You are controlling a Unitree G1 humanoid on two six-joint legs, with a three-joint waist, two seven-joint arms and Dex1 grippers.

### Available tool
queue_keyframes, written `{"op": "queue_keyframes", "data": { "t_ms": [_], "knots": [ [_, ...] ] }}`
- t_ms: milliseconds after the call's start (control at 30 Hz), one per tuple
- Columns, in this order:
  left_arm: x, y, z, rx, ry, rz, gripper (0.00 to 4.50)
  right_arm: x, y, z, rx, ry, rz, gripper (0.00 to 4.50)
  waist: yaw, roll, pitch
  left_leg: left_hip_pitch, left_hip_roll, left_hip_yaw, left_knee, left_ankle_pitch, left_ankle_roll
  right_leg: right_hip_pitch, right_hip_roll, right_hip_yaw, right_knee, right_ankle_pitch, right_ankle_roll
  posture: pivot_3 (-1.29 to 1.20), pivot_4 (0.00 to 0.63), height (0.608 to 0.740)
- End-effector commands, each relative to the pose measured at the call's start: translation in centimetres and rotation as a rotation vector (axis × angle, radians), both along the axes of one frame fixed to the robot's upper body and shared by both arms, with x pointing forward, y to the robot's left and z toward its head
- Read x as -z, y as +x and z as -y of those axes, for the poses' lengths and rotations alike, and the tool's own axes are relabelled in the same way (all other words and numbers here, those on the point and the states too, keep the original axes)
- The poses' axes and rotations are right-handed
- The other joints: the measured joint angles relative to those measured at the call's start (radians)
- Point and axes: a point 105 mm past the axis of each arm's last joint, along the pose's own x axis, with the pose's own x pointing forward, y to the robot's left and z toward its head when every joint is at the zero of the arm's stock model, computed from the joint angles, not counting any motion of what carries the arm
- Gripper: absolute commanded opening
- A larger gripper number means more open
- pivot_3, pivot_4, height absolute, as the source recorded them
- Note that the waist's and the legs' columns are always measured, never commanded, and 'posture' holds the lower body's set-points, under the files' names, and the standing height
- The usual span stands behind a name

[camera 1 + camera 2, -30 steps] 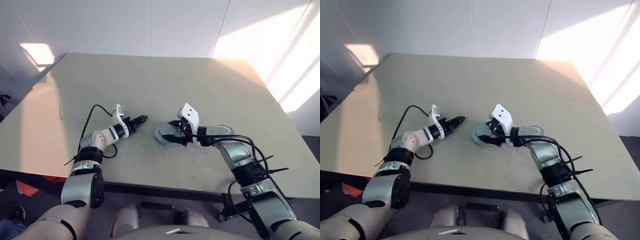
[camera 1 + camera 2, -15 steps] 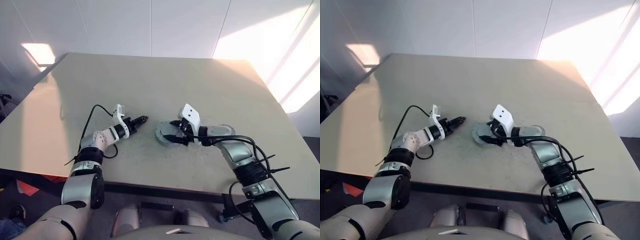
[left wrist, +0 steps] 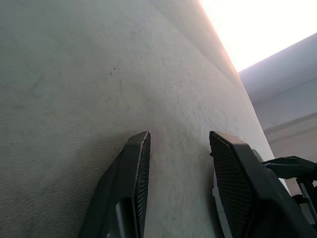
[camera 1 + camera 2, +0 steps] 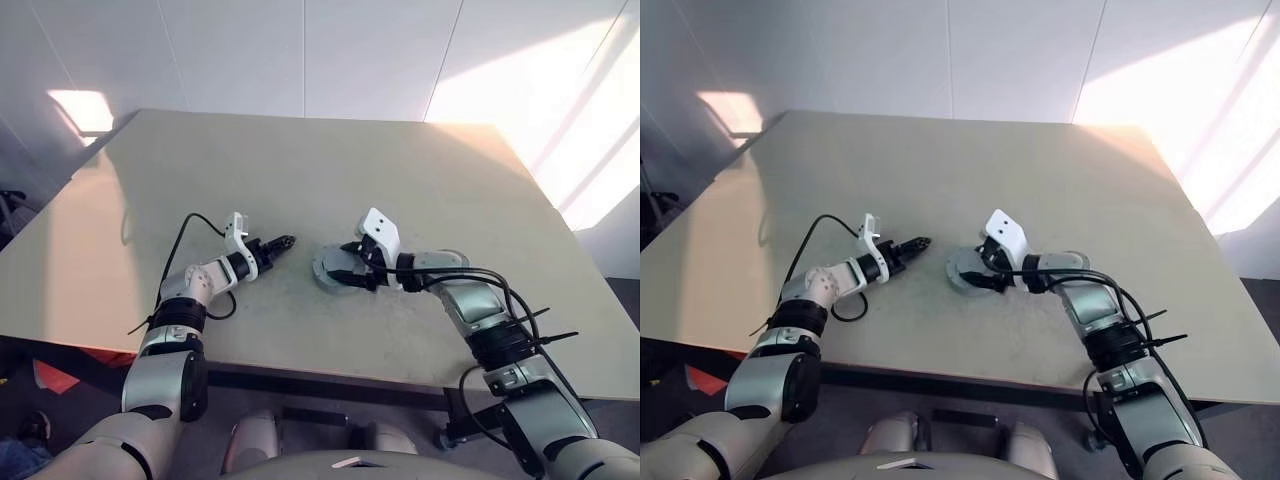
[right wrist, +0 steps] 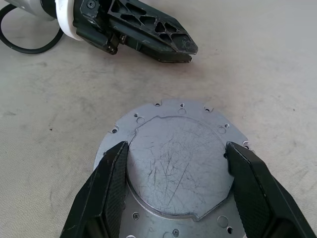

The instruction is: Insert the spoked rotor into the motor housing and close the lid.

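A flat grey metal disc point(image 5: 177, 163) lies on the table point(image 4: 400, 180), its scratched raised centre facing up and a ring of small holes around its flange; going by its look it is the lid, though whether anything sits under it cannot be told. The right gripper point(image 5: 177, 171) stands over it with its two black fingers point(image 5: 106, 191) spread wide, one on each side of the raised centre panel, their inner faces just beside the panel's edges and above the flange. Whether the pads actually touch the metal cannot be told from the right wrist view. Seen from the head, the disc point(image 4: 335, 270) sits right at the tips of the right gripper point(image 4: 348, 272), partly covered by them. Just beyond the far edge of the disc, across a strip of bare table, the left gripper point(image 5: 181, 48) points towards it without touching it. Its fingers point(image 3: 133, 163) are parted with nothing between them but tabletop, and the rim of the disc point(image 3: 216, 198) shows just outside one of them. A black cable point(image 4: 185, 235) loops from the left wrist over the table.
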Motion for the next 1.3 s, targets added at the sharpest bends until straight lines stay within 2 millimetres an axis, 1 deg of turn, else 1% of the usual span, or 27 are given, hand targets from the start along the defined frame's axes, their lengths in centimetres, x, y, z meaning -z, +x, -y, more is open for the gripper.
{"op": "queue_keyframes", "data": {
  "t_ms": [33, 133, 200, 267, 433, 533, 633, 667, 733, 800, 833, 867, 967, 1000, 1067, 1133, 1167, 1200, 1233, 1300],
  "knots": [
    [0.1, 0.0, -0.3, -0.004, 0.020, -0.002, 2.03, 3.5, -1.1, 1.2, 0.027, -0.086, -0.139, 3.03, 0.000, 0.000, 0.000, 0.001, 0.000, 0.000, -0.001, 0.000, 0.000, 0.001, 0.000, 0.000, 0.000, 0.000, 0.000, 0.00, 0.000, 0.740],
    [0.0, 0.0, -0.1, -0.003, 0.018, -0.001, 2.03, 3.7, -1.7, 1.0, 0.005, -0.090, -0.171, 3.03, 0.000, 0.000, 0.000, 0.002, 0.000, 0.000, -0.003, 0.000, -0.001, 0.001, 0.000, 0.000, -0.002, 0.000, 0.000, 0.00, 0.000, 0.740],
    [-0.2, 0.0, 0.1, 0.005, 0.012, 0.006, 2.03, 3.9, -1.6, 1.1, 0.006, -0.109, -0.165, 3.03, 0.000, 0.000, -0.002, 0.003, -0.001, 0.000, -0.007, 0.001, -0.002, 0.003, 0.000, 0.000, -0.006, 0.000, 0.000, 0.00, 0.000, 0.740],
    [-1.0, 0.2, 0.6, 0.017, -0.004, 0.023, 2.03, 3.9, -1.4, 1.2, 0.001, -0.123, -0.136, 3.03, 0.000, 0.000, -0.002, 0.005, -0.001, 0.000, -0.011, 0.001, -0.002, 0.006, 0.000, 0.000, -0.010, 0.000, 0.000, 0.00, 0.000, 0.740],
    [-2.9, 0.4, 1.8, 0.048, -0.041, 0.063, 2.03, 4.6, -1.6, 1.3, 0.007, -0.148, -0.129, 3.03, -0.001, 0.000, -0.002, 0.006, -0.001, 0.000, -0.012, 0.001, -0.002, 0.006, 0.000, 0.000, -0.012, 0.000, 0.000, 0.00, 0.000, 0.740],
    [-4.6, 0.2, 3.0, 0.093, -0.108, 0.077, 2.03, 4.7, -1.5, 1.4, 0.015, -0.153, -0.128, 3.03, -0.002, 0.000, -0.002, 0.006, -0.001, 0.000, -0.012, 0.001, -0.002, 0.006, 0.000, 0.000, -0.012, 0.000, 0.000, 0.00, 0.000, 0.740],
    [-6.0, -0.9, 5.2, 0.194, -0.143, 0.098, 2.03, 4.7, -1.4, 1.5, 0.021, -0.158, -0.119, 3.03, -0.002, 0.000, -0.002, 0.006, -0.001, 0.000, -0.012, 0.001, -0.002, 0.006, 0.000, 0.000, -0.012, 0.000, 0.000, 0.00, 0.000, 0.740],
    [-6.5, -1.3, 5.9, 0.229, -0.163, 0.103, 1.84, 4.7, -1.3, 1.6, 0.022, -0.160, -0.117, 3.03, -0.002, 0.000, -0.002, 0.006, -0.001, 0.000, -0.012, 0.001, -0.002, 0.006, 0.000, 0.000, -0.012, 0.000, 0.000, 0.00, 0.000, 0.740],
    [-7.5, -1.9, 6.5, 0.272, -0.207, 0.113, 1.41, 4.7, -1.2, 1.6, 0.023, -0.164, -0.110, 3.03, -0.002, 0.000, -0.002, 0.006, -0.001, 0.001, -0.012, 0.001, -0.002, 0.006, 0.000, 0.000, -0.012, 0.000, 0.000, 0.00, 0.000, 0.740],
    [-8.6, -2.4, 6.6, 0.302, -0.255, 0.124, 0.76, 4.7, -1.1, 1.6, 0.027, -0.168, -0.103, 3.03, -0.004, 0.000, -0.002, 0.006, -0.001, 0.001, -0.013, 0.001, -0.002, 0.006, 0.000, 0.000, -0.013, 0.000, 0.000, 0.00, 0.000, 0.740],
    [-9.0, -2.7, 6.6, 0.320, -0.269, 0.126, 0.35, 4.6, -1.0, 1.7, 0.030, -0.169, -0.100, 3.03, -0.004, 0.000, -0.002, 0.006, -0.001, 0.001, -0.013, 0.001, -0.002, 0.005, 0.001, 0.000, -0.012, 0.000, 0.000, 0.00, 0.000, 0.740],
    [-9.2, -3.1, 6.5, 0.340, -0.275, 0.124, 0.03, 4.6, -0.9, 1.7, 0.032, -0.169, -0.098, 3.03, -0.005, 0.000, -0.002, 0.006, -0.001, 0.001, -0.013, 0.001, -0.002, 0.005, 0.001, 0.000, -0.012, 0.000, 0.000, 0.00, 0.000, 0.740],
    [-9.6, -4.0, 6.3, 0.392, -0.287, 0.112, 0.03, 4.6, -0.9, 1.8, 0.035, -0.170, -0.096, 3.03, -0.005, 0.001, -0.002, 0.006, -0.001, 0.001, -0.014, 0.001, -0.002, 0.005, 0.001, 0.000, -0.012, 0.000, 0.000, 0.00, 0.000, 0.740],
    [-9.5, -4.1, 6.2, 0.397, -0.284, 0.097, 0.03, 4.6, -0.9, 1.8, 0.035, -0.170, -0.096, 3.03, -0.005, 0.001, -0.002, 0.006, -0.001, 0.001, -0.014, 0.001, -0.002, 0.005, 0.001, 0.000, -0.012, 0.000, 0.000, 0.00, 0.000, 0.740],
    [-7.6, -4.2, 5.9, 0.387, -0.234, 0.005, 0.03, 4.6, -0.8, 1.7, 0.035, -0.169, -0.094, 3.03, -0.006, 0.001, -0.002, 0.006, -0.001, 0.001, -0.014, 0.001, -0.002, 0.005, 0.001, 0.000, -0.013, 0.000, 0.000, 0.00, 0.000, 0.740],
    [-4.1, -4.7, 5.9, 0.378, -0.133, -0.124, 0.03, 4.6, -0.7, 1.5, 0.038, -0.166, -0.092, 3.03, -0.006, 0.001, -0.002, 0.006, -0.001, 0.001, -0.014, 0.001, -0.002, 0.005, 0.001, 0.000, -0.014, 0.000, 0.001, 0.00, 0.000, 0.740],
    [-1.8, -5.0, 5.8, 0.360, -0.062, -0.196, 0.03, 4.5, -0.6, 1.5, 0.042, -0.163, -0.090, 3.03, -0.006, 0.002, -0.002, 0.006, -0.001, 0.001, -0.014, 0.001, -0.002, 0.006, 0.001, 0.000, -0.014, 0.000, 0.001, 0.00, 0.000, 0.740],
    [-0.3, -5.3, 5.7, 0.347, -0.019, -0.244, 0.03, 4.5, -0.6, 1.4, 0.047, -0.161, -0.089, 3.03, -0.007, 0.002, -0.002, 0.007, -0.001, 0.001, -0.014, 0.001, -0.002, 0.007, 0.001, 0.000, -0.016, -0.001, 0.002, 0.00, 0.000, 0.740],
    [0.5, -5.5, 5.6, 0.339, 0.001, -0.267, 0.03, 4.5, -0.5, 1.4, 0.051, -0.159, -0.088, 3.03, -0.007, 0.002, -0.002, 0.009, -0.002, 0.001, -0.015, 0.001, -0.002, 0.008, 0.001, 0.000, -0.017, -0.001, 0.003, 0.00, 0.000, 0.740],
    [0.6, -5.4, 5.6, 0.319, -0.020, -0.273, 0.03, 4.4, -0.4, 1.4, 0.058, -0.156, -0.086, 3.03, -0.007, 0.000, -0.004, 0.012, -0.001, 0.000, -0.017, 0.001, -0.002, 0.011, 0.001, -0.001, -0.020, -0.002, 0.003, 0.00, 0.000, 0.740]
  ]
}}
